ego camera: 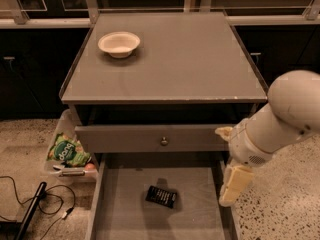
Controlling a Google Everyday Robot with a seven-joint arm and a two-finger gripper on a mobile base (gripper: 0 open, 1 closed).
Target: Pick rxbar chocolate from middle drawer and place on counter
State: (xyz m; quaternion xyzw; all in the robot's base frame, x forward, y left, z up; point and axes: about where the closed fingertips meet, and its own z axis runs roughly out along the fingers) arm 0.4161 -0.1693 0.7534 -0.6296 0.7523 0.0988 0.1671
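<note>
The rxbar chocolate [161,196] is a flat black bar with pale lettering, lying on the grey floor of the open middle drawer [125,219], near its middle. My gripper [226,166] hangs at the end of the white arm over the drawer's right wall, to the right of the bar and above it. Its pale yellow fingers [235,185] stand apart and hold nothing. The counter [190,59] is the flat grey cabinet top above the drawers.
A white bowl [119,44] sits on the counter's back left. A closed drawer front with a brass knob [163,141] is above the open drawer. A bin holding a green snack bag [67,151] stands on the floor to the left, with cables [30,204] nearby.
</note>
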